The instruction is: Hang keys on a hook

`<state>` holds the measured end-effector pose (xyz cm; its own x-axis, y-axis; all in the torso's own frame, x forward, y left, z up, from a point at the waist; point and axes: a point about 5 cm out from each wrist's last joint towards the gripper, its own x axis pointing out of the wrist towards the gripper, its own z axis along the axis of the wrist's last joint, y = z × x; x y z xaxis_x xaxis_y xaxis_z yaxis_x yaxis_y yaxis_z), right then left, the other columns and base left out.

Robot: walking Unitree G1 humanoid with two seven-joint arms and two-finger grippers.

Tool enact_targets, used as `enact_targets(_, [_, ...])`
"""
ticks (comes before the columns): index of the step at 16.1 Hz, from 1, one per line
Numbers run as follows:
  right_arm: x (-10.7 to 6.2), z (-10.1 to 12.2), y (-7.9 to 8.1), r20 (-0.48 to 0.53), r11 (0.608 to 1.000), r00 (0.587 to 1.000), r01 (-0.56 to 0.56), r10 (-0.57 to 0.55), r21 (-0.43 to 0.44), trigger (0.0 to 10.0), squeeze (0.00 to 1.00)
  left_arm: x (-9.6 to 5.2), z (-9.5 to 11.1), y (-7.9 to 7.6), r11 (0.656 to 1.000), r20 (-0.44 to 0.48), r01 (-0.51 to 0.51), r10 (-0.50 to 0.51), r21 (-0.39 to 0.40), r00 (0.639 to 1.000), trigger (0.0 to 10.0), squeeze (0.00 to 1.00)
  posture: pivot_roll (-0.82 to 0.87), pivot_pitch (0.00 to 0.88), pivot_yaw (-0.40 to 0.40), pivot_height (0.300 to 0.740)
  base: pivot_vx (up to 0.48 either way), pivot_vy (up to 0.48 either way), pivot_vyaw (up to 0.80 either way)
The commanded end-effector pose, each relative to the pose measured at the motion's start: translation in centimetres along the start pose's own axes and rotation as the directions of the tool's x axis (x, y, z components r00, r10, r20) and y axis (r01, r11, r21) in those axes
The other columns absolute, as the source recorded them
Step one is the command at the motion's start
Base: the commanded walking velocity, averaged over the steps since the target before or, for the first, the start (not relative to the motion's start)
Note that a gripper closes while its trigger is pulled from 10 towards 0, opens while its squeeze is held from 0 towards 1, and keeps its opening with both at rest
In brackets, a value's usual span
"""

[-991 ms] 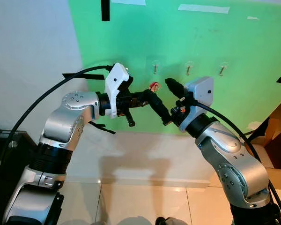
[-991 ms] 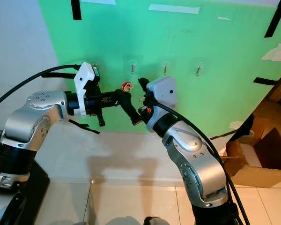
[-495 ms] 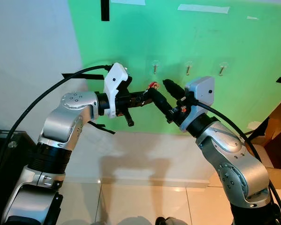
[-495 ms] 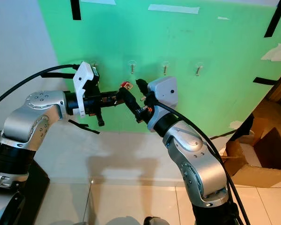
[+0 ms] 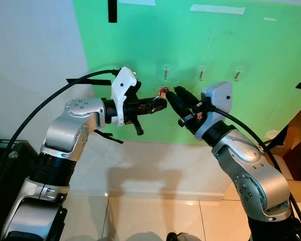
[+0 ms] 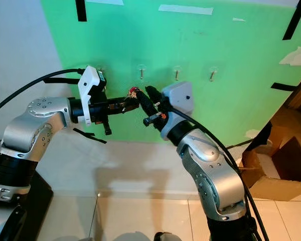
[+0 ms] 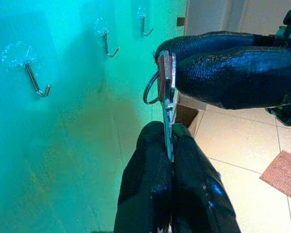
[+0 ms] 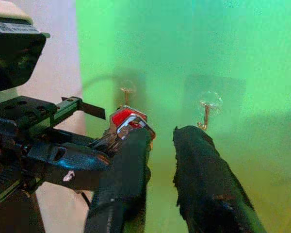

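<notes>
Left gripper (image 7: 169, 145) clamped on keys (image 7: 166, 85) at frame centre, right gripper (image 8: 160, 141) parted narrowly beside them, hooks (image 5: 166, 72) just above on green wall (image 5: 231, 45)

You have four hooks on the green wall: one (image 5: 132, 75) half hidden behind the left wrist, then three (image 5: 166, 72) (image 5: 201, 73) (image 5: 238, 74) across the upper middle. One set of keys (image 5: 163, 92). Two grippers: left gripper (image 5: 158, 102), right gripper (image 5: 178, 93).

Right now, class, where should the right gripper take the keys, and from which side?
Probably at the red head of the keys, coming from the robot's right, opposite the left gripper, which pinches the blade end. That leaves the ring, on the wall side, free for a hook.
</notes>
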<state>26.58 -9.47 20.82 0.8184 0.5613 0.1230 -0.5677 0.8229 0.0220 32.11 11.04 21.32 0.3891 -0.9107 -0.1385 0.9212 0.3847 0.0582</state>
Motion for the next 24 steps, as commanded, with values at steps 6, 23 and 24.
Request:
enact_targets(6, [-0.7, 1.0, -1.5, 0.032, 0.999, 0.999, 0.003, -0.004, 0.047, 0.0, 0.0, -0.8, 0.2, 0.5, 0.998, -0.049, 0.01, -0.007, 0.056, 0.999, 10.0, 0.0, -0.06, 0.0, -0.035, 0.74, 0.0, 0.0, 0.0])
enact_targets(23, [-2.4, 1.8, -0.7, -0.073, 0.885, 0.883, -0.465, 0.464, 0.013, 10.0, 1.0, -2.5, 1.5, 0.4, 0.92, -0.224, 0.229, -0.162, 0.318, 0.961, 10.0, 0.0, -0.05, 0.0, -0.056, 0.74, 0.0, 0.0, 0.0])
enact_targets(24, [-2.3, 1.8, -0.6, -0.077, 0.881, 0.878, -0.474, 0.473, 0.012, 10.0, 1.0, -2.5, 1.6, 0.3, 0.913, -0.229, 0.242, -0.171, 0.329, 0.958, 10.0, 0.0, -0.05, 0.0, -0.056, 0.74, 0.0, 0.0, 0.0])
